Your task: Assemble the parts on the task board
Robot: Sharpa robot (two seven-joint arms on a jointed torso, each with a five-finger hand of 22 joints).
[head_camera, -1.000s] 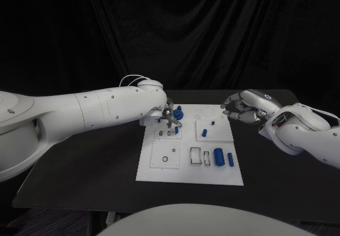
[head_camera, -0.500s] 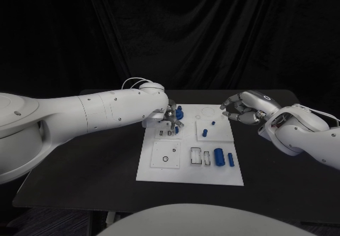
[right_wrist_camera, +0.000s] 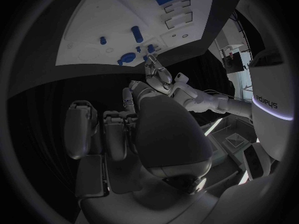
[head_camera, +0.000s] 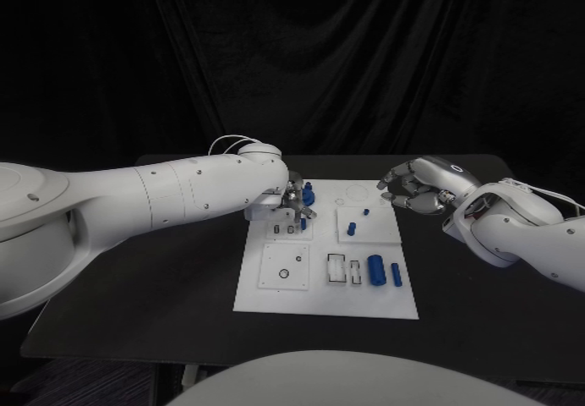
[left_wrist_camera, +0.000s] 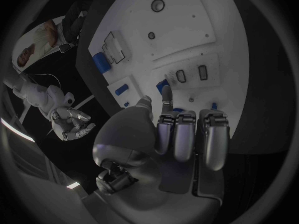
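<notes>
Black curtains hang behind the black table (head_camera: pixel 146 288), where from the head view the white task board (head_camera: pixel 327 292) lies mid-table with blue parts, and the left hand (head_camera: pixel 290 205) hovers at the board's far left corner over a blue peg (head_camera: pixel 308 194), while the right hand (head_camera: pixel 412 188) waits clenched and empty off the far right corner. The left wrist view shows its fingertips (left_wrist_camera: pixel 166 95) held still just beside that peg near the slots, though whether they truly grip it I cannot tell. From the right wrist view, the curled right hand (right_wrist_camera: pixel 124 134) stands well clear of the board; I judge a peg is being seated, which needs a straight, aligned push.

The left hand (left_wrist_camera: pixel 171 134) hangs over the white task board (left_wrist_camera: pixel 187 30), fingertips (left_wrist_camera: pixel 166 95) just beside a small blue part (left_wrist_camera: pixel 163 86).
</notes>
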